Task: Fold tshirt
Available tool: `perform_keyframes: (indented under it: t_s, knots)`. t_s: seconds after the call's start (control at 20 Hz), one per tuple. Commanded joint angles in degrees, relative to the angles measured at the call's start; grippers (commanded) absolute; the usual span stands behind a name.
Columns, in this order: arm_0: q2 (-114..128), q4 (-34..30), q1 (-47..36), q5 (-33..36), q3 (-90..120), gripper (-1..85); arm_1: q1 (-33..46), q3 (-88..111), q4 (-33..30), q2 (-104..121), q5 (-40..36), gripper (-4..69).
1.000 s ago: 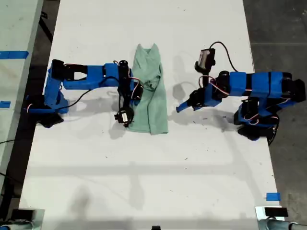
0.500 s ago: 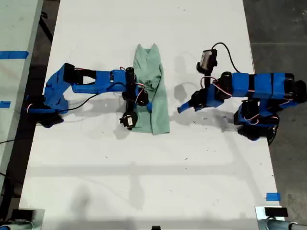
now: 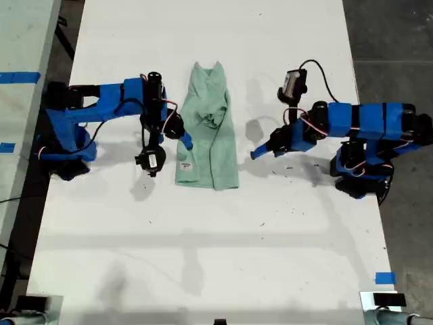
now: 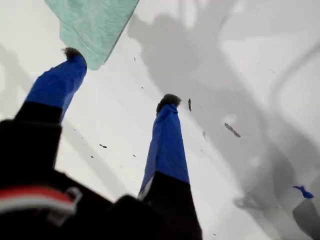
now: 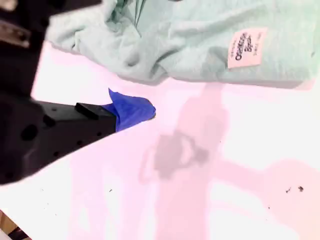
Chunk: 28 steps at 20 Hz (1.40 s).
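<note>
Tshirt (image 3: 208,132) folded into a strip mid-table (image 3: 203,257).
You see my first gripper (image 4: 120,77) wide open, empty, at its 3 o'clock edge; my second gripper (image 3: 186,142), jaws unclear, at 9.

First gripper (image 4: 120,75) held low, blue fingers (image 4: 167,145) spread wide, nothing clamped between. First arm (image 3: 352,125) stretched in from exterior view's right. Second gripper (image 3: 184,141) empty, one blue fingertip (image 5: 131,110) seen; jaw state not discernible. Second arm (image 3: 101,108) bent at exterior view's left.
</note>
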Motion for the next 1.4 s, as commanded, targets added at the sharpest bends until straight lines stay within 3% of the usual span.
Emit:
perform_keyframes:
  t_s: [0.0,0.1,0.2,0.8,1.15,1.35]
  knots:
    - [18.9,-12.4,3.0,-5.0,24.1,28.9,-1.1,-2.5,0.6,2.2,0.8,27.6]
    - [24.4,-17.4,5.5,-9.8,34.3,28.6,-1.4,-2.7,1.1,2.2,1.2,27.6]
    - [24.0,-17.3,7.1,-11.8,34.3,28.7,-1.5,-3.3,1.0,1.6,1.5,27.7]
    - [-1.5,-19.0,9.0,-6.1,7.2,28.7,-7.3,-35.4,2.2,-33.0,0.0,28.1]
    - [-15.6,-22.3,7.5,-6.5,4.7,29.4,-9.6,-49.4,2.7,-50.9,1.6,28.7]
    - [-23.2,-25.0,7.1,-7.3,3.2,19.7,-9.6,-54.9,1.7,-62.2,4.0,18.7]
